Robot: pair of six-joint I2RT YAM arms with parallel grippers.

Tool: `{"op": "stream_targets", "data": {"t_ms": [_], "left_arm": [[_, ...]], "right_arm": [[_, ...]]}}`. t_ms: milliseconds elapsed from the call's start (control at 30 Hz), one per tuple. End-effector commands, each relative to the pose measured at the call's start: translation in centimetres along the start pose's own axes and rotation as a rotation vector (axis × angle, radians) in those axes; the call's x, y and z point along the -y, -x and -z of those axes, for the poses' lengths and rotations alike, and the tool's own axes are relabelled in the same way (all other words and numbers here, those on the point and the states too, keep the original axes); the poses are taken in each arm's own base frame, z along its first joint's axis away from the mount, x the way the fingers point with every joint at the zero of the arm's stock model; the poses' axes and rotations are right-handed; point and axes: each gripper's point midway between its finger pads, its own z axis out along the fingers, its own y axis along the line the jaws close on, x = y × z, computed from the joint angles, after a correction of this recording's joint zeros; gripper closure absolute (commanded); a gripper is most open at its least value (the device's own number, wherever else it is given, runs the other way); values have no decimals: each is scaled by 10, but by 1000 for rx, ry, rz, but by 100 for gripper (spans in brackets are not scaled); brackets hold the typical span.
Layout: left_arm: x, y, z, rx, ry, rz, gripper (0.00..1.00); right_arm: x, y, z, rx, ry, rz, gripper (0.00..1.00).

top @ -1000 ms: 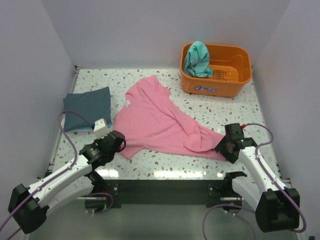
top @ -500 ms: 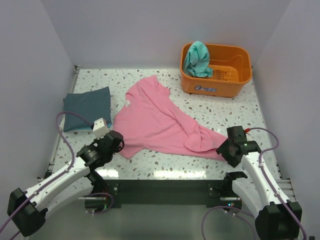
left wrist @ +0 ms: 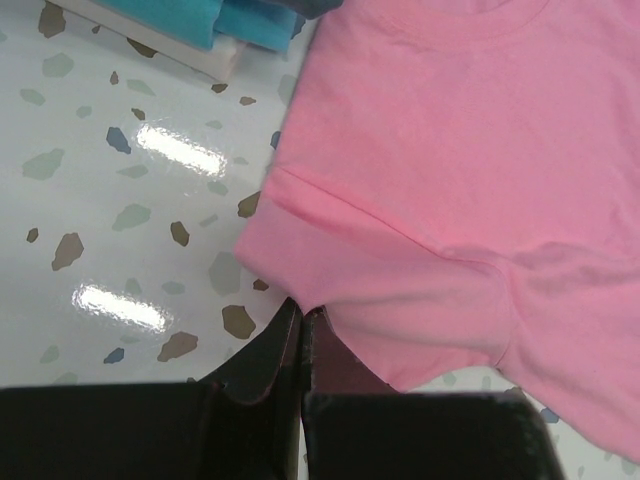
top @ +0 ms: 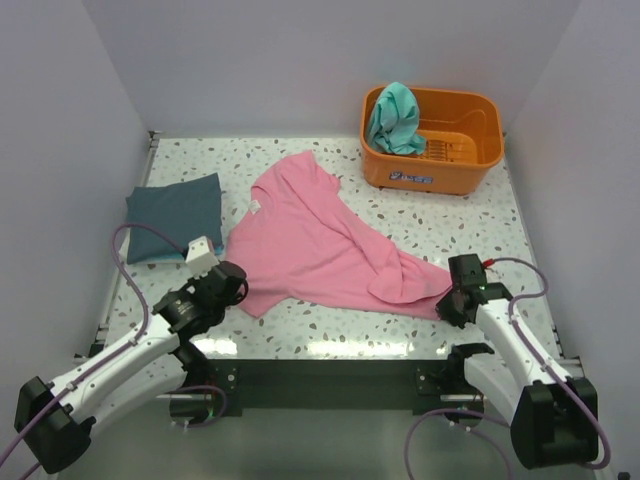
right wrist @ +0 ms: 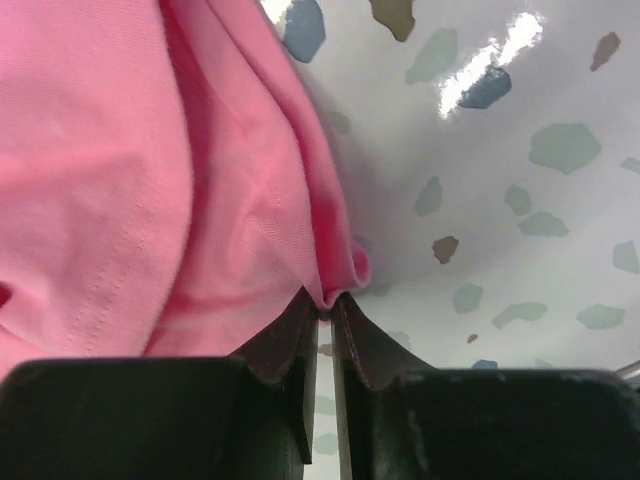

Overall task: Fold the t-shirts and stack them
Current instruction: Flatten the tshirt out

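The pink t-shirt [top: 320, 240] lies spread and rumpled across the middle of the table. My left gripper [top: 238, 290] is shut on its near-left sleeve corner [left wrist: 300, 300], the fingertips pinching the hem. At the near right, my right gripper [top: 447, 303] is shut on a bunched fold of the shirt's edge [right wrist: 340, 275]. The slate t-shirt [top: 175, 215] lies folded at the left. The teal t-shirt [top: 395, 118] hangs crumpled over the left wall of the orange basket [top: 470, 150].
The orange basket stands at the back right corner. The speckled tabletop [top: 440, 220] lies bare between the pink shirt and the basket. White walls close in the left, back and right. A corner of the folded shirt [left wrist: 190, 15] shows just beyond the left gripper.
My right gripper has shifted slightly left and closed its jaws on the pink shirt's near-right edge. The left gripper has stayed shut in place.
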Motion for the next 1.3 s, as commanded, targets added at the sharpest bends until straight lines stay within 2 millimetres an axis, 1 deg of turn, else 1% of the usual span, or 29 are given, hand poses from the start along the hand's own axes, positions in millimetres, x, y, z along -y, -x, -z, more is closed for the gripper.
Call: {"op": "stream_targets", "data": {"t_ms": [0,67,100,133,200,233,300,333,400,433,467,500,533,600,633,700,733,800,833,900,933,967,1033,1133,1167,1200,1267], "left_arm": [[10,19,6,47,-31,37,100],[16,29,13,64,-56,54,100],[19,34,16,72,-70,60,100],[28,48,24,95,-100,82,100],[35,69,37,143,-141,93,100],[44,91,50,186,-175,121,100],[52,118,69,247,-221,139,100],[63,145,89,300,-279,183,100],[69,173,113,365,-342,191,100],[79,201,138,427,-420,236,100],[79,215,152,467,-448,227,100],[80,229,166,501,-479,241,100],[81,257,196,566,-540,290,100],[75,281,218,640,-549,285,100],[58,299,236,678,-516,329,100],[48,318,256,717,-518,383,100],[43,333,279,768,-570,416,100],[46,346,303,813,-653,411,100],[49,354,321,824,-709,399,100],[51,362,334,832,-730,383,100],[47,369,344,842,-738,389,100],[53,371,342,841,-727,369,100],[51,377,349,850,-727,366,100],[52,381,350,860,-710,347,100],[51,382,350,863,-707,347,100],[51,382,347,862,-691,345,100],[55,381,337,857,-649,334,100]], "right_arm": [[-19,9,-3,41,97,-10,90],[-29,18,5,72,135,3,100],[-32,25,11,97,151,26,100],[-45,42,29,151,202,22,100],[-47,64,53,237,215,49,100],[-58,86,79,309,256,40,100],[-59,109,114,419,288,54,100],[-67,128,147,490,341,34,100],[-66,145,183,579,375,37,100],[-68,158,215,643,421,15,100],[-67,165,233,687,446,5,100],[-66,171,248,721,458,11,100],[-63,182,279,785,494,-16,100],[-57,189,307,840,518,-23,100],[-50,195,333,893,543,-49,100],[-43,199,358,941,568,-59,100],[-36,201,383,985,603,-82,100],[-26,201,402,1013,612,-91,100],[-21,202,418,1039,635,-108,100],[-18,201,429,1053,656,-110,100],[-16,201,438,1066,675,-118,100],[-16,200,442,1066,690,-115,100],[-14,199,452,1076,716,-121,100],[-13,197,460,1085,732,-113,100],[-16,198,457,1073,719,-93,100],[-18,198,457,1068,723,-84,100],[-27,201,450,1048,708,-61,100]]}}
